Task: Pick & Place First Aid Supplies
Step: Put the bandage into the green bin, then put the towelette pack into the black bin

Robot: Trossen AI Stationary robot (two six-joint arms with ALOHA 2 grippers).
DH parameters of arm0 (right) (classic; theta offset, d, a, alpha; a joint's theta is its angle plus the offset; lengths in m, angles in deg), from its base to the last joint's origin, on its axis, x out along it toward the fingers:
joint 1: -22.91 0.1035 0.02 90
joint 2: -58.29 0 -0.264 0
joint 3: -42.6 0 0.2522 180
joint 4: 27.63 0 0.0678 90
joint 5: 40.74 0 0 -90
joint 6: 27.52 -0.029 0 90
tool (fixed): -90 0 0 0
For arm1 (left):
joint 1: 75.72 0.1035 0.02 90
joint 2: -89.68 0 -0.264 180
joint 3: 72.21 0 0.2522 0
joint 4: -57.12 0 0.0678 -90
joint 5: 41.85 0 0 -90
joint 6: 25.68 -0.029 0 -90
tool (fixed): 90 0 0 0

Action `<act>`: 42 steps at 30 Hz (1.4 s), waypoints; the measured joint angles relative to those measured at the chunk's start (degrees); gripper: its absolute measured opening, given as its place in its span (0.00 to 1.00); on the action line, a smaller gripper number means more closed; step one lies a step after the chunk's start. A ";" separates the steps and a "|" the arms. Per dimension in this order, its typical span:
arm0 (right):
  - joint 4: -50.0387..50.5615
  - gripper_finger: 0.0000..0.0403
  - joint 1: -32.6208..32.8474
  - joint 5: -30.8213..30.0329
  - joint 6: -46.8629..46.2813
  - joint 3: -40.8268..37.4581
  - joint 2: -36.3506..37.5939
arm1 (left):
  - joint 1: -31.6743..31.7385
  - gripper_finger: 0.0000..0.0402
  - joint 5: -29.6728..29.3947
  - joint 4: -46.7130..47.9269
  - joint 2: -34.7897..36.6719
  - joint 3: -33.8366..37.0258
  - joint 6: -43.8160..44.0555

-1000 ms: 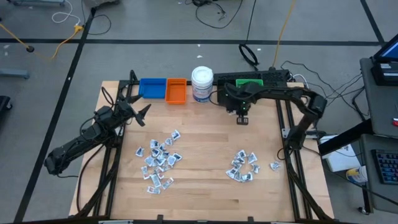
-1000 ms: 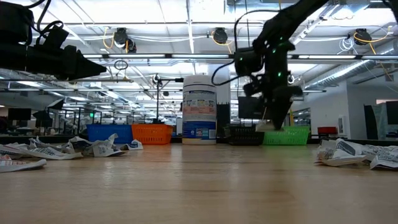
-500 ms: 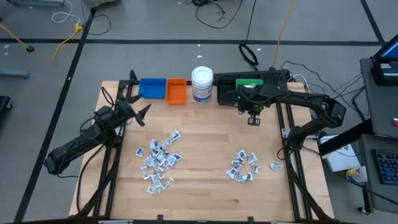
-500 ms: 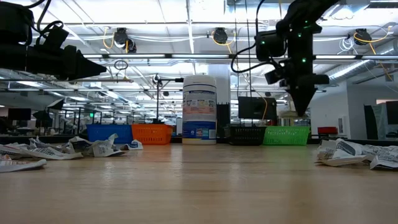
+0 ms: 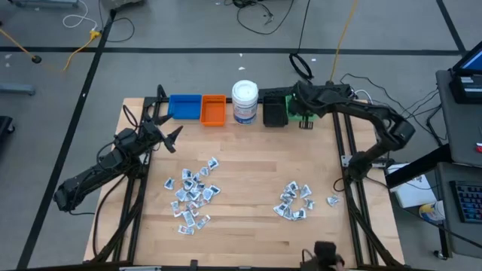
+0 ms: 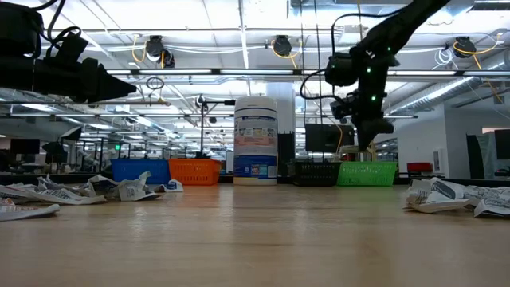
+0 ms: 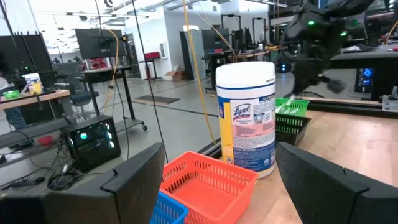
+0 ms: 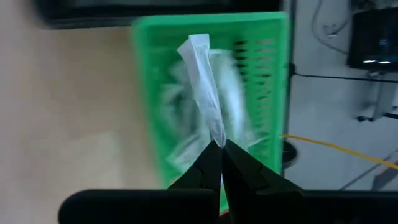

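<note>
My right gripper (image 8: 219,148) is shut on a thin white packet (image 8: 202,74) of the first aid supplies, above the green bin (image 8: 149,93) at the table's far edge (image 5: 301,111). In the low view it (image 6: 368,143) hangs over that bin (image 6: 365,173). Two heaps of small packets lie flat on the wood, one left of the middle (image 5: 192,194) and one to the right (image 5: 295,202). My left gripper (image 5: 172,138) waits open and level at the far left, touching nothing. My right gripper pinches one end of the white packet (image 8: 216,138) between its two fingertips. The fingers slant down toward the table's far side. The packet sticks out beyond the tips, lifted clear, over the green bin.
Along the far edge stand a blue bin (image 5: 184,106), an orange bin (image 5: 213,110), a white jar with a blue label (image 5: 245,102) and a black bin (image 5: 274,111), left of the green one. A dark object shows at the near edge (image 5: 324,254). Bare wood lies between the heaps.
My right gripper, staying shut, has gone a little toward the table's right edge, then toward the far edge and slightly up, tipping as it went. It now hangs over the green bin instead of over the wood in front of the bins.
</note>
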 joint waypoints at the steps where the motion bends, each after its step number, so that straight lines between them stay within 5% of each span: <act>1: -1.40 0.00 -1.05 0.04 1.12 0.00 -0.45 | 0.00 0.77 0.00 0.01 0.01 0.01 0.00; 11: -7.09 0.02 -6.64 0.11 5.59 0.02 -4.84 | -0.01 0.77 0.00 0.02 0.01 0.01 0.00; 20: -6.90 0.28 -6.62 5.33 2.41 0.04 -4.89 | 0.01 0.77 0.00 0.02 0.00 0.01 0.00; 27: -3.05 0.44 -4.57 -6.44 -14.01 0.09 -2.08 | -0.01 0.77 0.00 0.02 -0.01 0.02 0.00; 37: 9.12 0.44 0.87 -7.37 -42.92 0.09 3.99 | 0.01 0.77 -0.01 0.02 0.01 0.02 0.00; 42: 16.34 0.43 3.67 0.62 -64.70 0.09 6.69 | -0.01 0.77 0.02 0.02 -0.01 0.00 0.00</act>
